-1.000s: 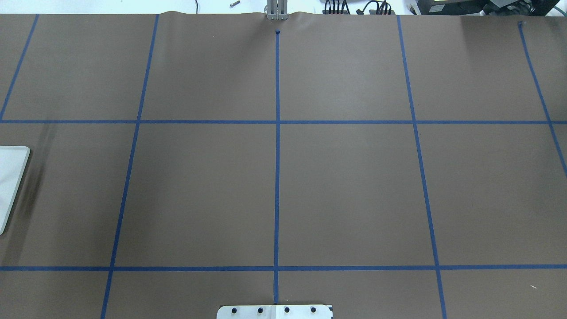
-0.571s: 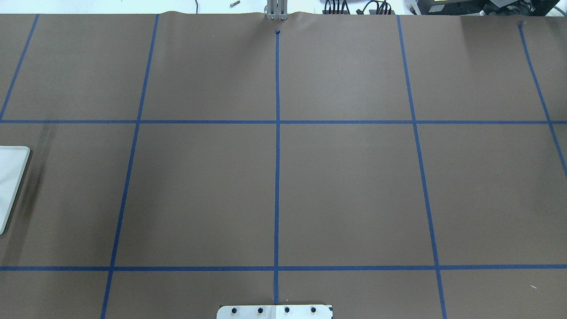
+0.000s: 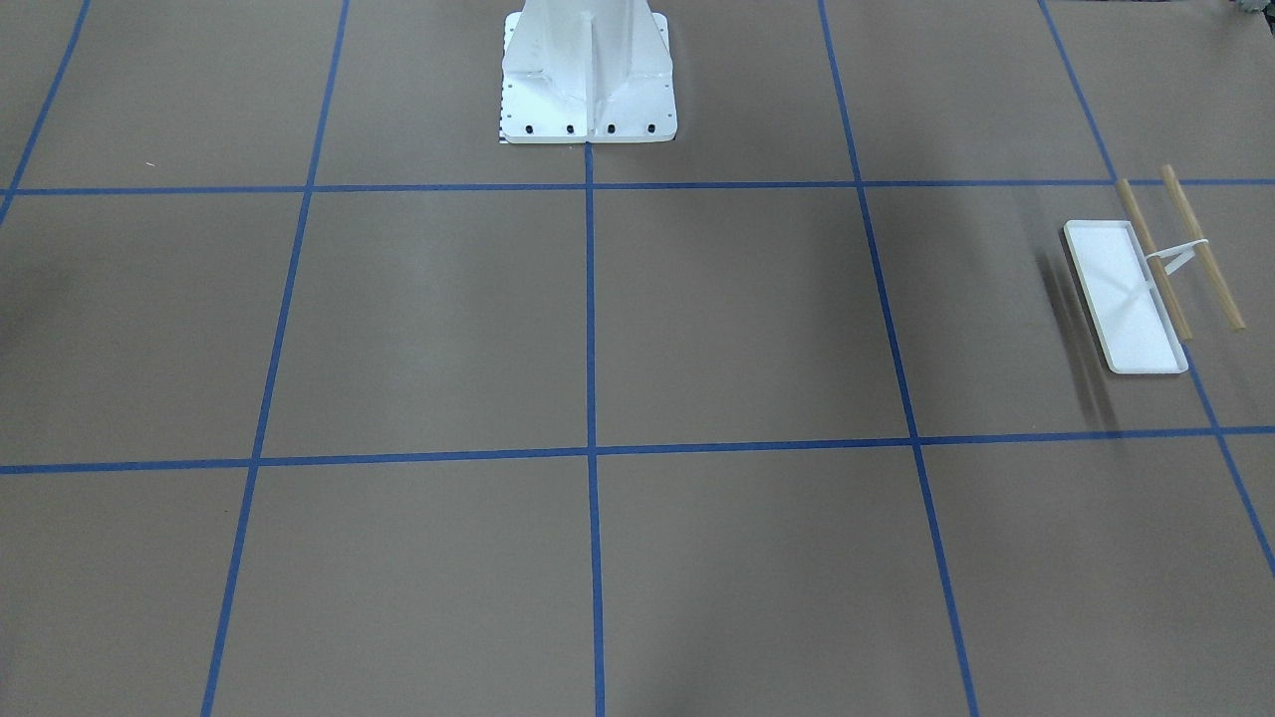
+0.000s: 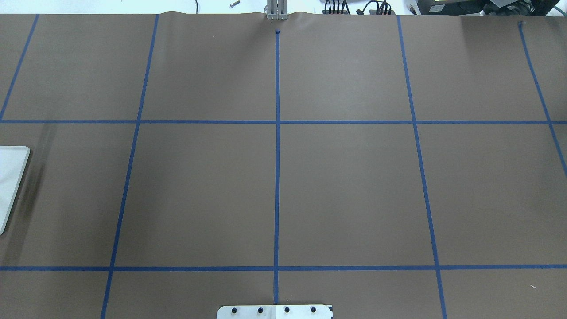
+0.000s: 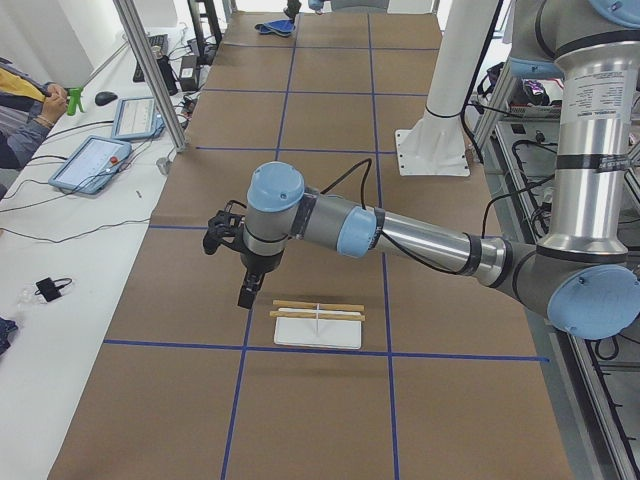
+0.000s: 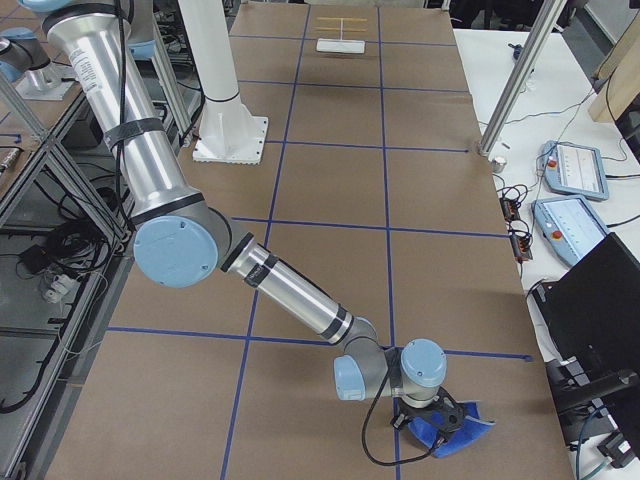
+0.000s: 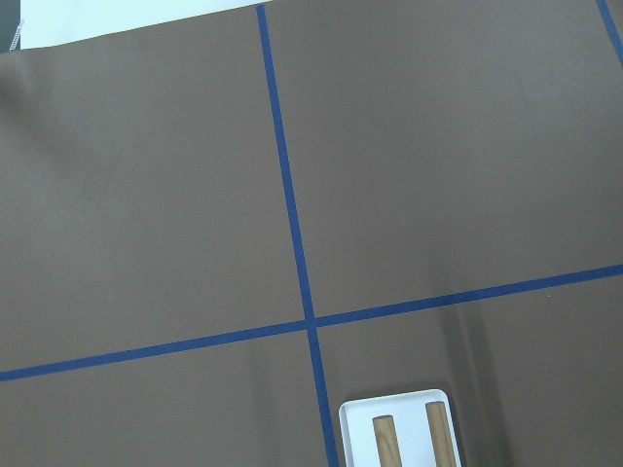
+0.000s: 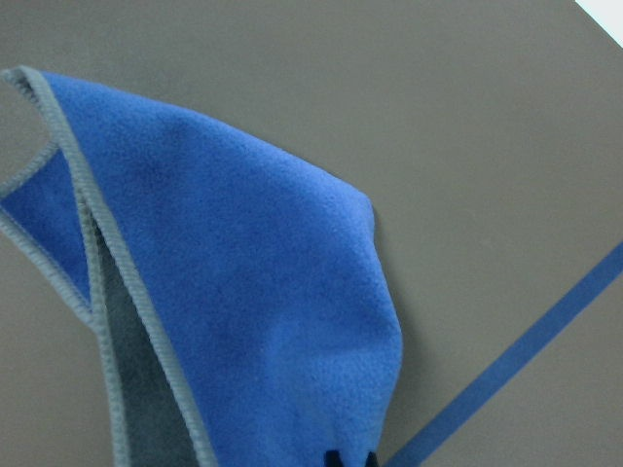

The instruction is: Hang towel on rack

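The rack (image 3: 1129, 309) has a flat white tray base and two wooden dowel rods (image 3: 1202, 248). It stands on the table far out on my left side. It also shows in the exterior left view (image 5: 318, 326), the left wrist view (image 7: 397, 433) and, far off, the exterior right view (image 6: 340, 42). Only a corner of its tray (image 4: 11, 177) shows overhead. My left gripper (image 5: 245, 296) hangs just beside the rack; I cannot tell whether it is open. The blue towel (image 8: 243, 292) lies bunched at the table's far right end (image 6: 455, 428). My right gripper (image 6: 430, 418) is down on it and pinches a raised fold.
The big white bolted pedestal (image 3: 588, 80) stands at the robot's edge of the table (image 5: 440, 130). Blue tape lines (image 4: 277, 155) grid the brown table cover. A side bench with tablets (image 5: 90, 165) and metal posts (image 5: 150, 70) runs along the far edge.
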Motion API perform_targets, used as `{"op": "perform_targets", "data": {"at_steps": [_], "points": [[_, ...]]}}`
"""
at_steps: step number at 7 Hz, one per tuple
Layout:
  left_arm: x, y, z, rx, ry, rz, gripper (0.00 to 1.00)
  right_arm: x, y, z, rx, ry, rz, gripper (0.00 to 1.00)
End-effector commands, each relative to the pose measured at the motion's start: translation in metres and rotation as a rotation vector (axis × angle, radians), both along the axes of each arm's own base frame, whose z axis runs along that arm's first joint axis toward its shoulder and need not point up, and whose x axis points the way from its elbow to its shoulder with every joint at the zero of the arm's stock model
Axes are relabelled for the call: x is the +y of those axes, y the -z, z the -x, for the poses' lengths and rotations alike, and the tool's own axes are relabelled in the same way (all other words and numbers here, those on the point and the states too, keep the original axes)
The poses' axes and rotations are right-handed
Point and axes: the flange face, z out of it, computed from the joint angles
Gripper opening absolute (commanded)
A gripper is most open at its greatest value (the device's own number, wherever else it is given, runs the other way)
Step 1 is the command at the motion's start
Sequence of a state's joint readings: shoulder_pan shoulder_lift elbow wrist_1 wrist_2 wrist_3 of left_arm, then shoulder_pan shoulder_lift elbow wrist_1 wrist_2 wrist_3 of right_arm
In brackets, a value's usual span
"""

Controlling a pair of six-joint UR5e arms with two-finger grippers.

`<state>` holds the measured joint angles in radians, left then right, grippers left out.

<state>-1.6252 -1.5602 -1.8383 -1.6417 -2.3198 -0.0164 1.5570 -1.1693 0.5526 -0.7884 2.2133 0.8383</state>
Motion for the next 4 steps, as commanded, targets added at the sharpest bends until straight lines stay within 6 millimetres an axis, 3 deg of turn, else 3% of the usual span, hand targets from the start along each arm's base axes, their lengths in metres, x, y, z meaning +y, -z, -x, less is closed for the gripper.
{"op": "perform_targets", "data": {"at_steps": [1,2,3,4], "points": [[0.0,0.002,-0.001,0.013,0.026,0.022,0.98,-0.018,0.025,-0.018,-0.02,-0.028,-0.048,0.0],[0.0,0.002,-0.001,0.021,0.025,0.021,0.98,-0.035,0.057,-0.017,-0.047,-0.033,-0.082,0.0],[-0.001,0.001,-0.001,0.024,0.024,0.024,0.98,-0.059,0.104,-0.015,-0.089,-0.041,-0.067,0.0],[-0.007,0.002,-0.004,0.044,0.018,0.031,0.98,-0.076,0.167,-0.015,-0.101,-0.041,-0.063,0.0]]}}
